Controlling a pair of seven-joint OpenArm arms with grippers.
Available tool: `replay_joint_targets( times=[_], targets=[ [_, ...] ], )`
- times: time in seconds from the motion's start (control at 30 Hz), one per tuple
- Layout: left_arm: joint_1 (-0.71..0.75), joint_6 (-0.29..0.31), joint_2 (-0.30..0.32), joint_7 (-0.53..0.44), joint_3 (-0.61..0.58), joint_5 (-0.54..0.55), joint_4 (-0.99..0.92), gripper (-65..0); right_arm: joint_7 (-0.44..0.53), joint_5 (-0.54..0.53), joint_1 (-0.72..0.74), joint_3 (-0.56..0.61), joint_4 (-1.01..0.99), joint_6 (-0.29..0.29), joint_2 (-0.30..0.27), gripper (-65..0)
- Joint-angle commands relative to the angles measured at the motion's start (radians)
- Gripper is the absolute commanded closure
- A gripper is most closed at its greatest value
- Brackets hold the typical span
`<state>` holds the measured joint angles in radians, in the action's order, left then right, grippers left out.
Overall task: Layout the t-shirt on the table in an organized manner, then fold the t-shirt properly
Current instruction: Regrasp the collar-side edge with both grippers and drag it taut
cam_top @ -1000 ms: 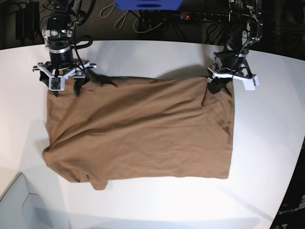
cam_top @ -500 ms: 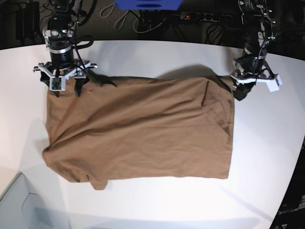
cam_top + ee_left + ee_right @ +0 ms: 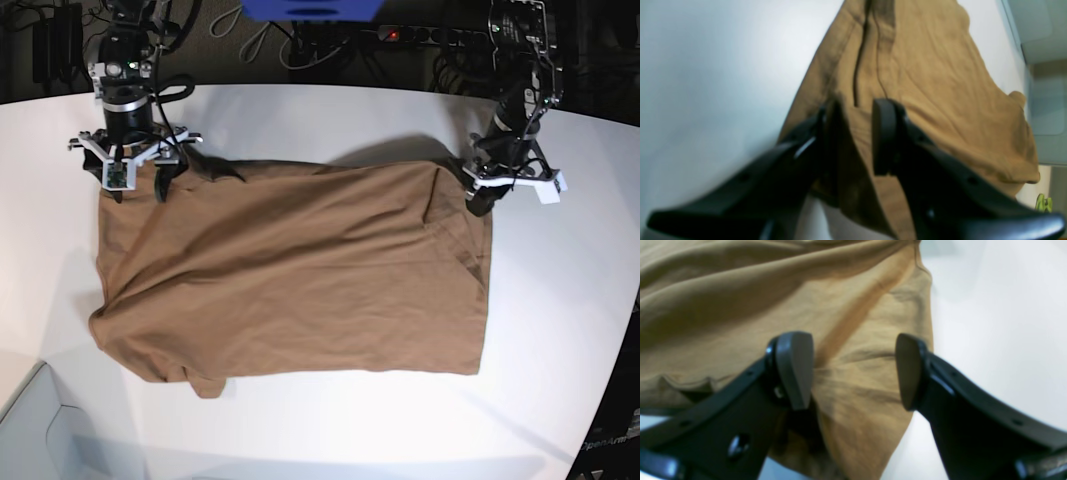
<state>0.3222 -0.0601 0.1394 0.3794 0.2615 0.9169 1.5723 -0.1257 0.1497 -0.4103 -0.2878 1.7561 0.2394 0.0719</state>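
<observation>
T-shirt [image 3: 300, 270] lies spread on the table [image 3: 330, 115], mid-table, long axis running side to side in the base view, mostly flat with shallow creases. A folded-over band shows along the edge nearest the left claw; a small lobe of cloth pokes out at the near edge, toward the right claw's side. Left claw [image 3: 853, 133] sits at the shirt's far corner on its own side; the wrist view shows cloth passing between the part-closed jaws, but whether they truly pinch it I cannot tell. Right claw [image 3: 853, 370] stands at the shirt's other far corner, jaws wide apart over the cloth, gripping nothing. Step in hand, by my reading: still the layout, squaring the far edge before any fold. Next move likely calls for the right claw to close on its corner, then both corners to be drawn apart and away so the band and creases pull flat. Risk: a one-sided tug would skew the shirt.
</observation>
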Motion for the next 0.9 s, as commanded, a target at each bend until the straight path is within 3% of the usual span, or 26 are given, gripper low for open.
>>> replay_joint_targets(
  times=[0.0,0.13,0.2,0.27,0.37,0.5,0.57,0.73,0.87],
  targets=[
    [-0.004,0.007,0.009,-0.010,-0.009,0.003,0.001,-18.0,0.031,-0.006,0.001,-0.003,0.020,-0.001,-0.002,-39.5],
    [-0.002,0.009,0.010,-0.010,-0.018,0.003,-0.003,-17.3,0.031,-0.006,0.001,-0.003,0.021,-0.001,-0.002,-39.3],
    [0.004,0.012,0.015,-0.010,-0.018,0.012,0.007,-11.7,0.031,-0.006,0.001,-0.003,0.021,-0.001,-0.002,-39.1],
    [0.005,0.012,0.015,-0.010,-0.009,0.012,0.037,-0.5,0.031,-0.006,0.001,-0.003,0.021,-0.001,-0.004,-39.1],
    [0.038,0.012,0.016,-0.010,-0.008,0.012,0.093,-1.0,0.031,-0.006,0.000,-0.003,0.021,0.015,-0.004,-39.1],
    [0.096,0.010,0.007,-0.018,-0.006,0.012,0.241,0.0,0.031,-0.005,-0.014,-0.004,0.021,0.208,-0.004,-39.2],
    [0.124,0.009,0.006,-0.020,-0.006,0.012,0.303,0.0,0.031,-0.005,-0.029,-0.004,0.032,0.271,-0.004,-39.5],
    [0.171,0.009,0.006,-0.021,-0.006,0.012,0.373,0.0,0.024,-0.005,-0.066,0.000,0.078,0.367,-0.014,-39.6],
    [0.222,0.012,-0.024,-0.021,-0.006,0.012,0.366,0.0,0.024,-0.003,-0.071,-0.001,0.083,0.380,-0.030,-39.6]
  ],
)
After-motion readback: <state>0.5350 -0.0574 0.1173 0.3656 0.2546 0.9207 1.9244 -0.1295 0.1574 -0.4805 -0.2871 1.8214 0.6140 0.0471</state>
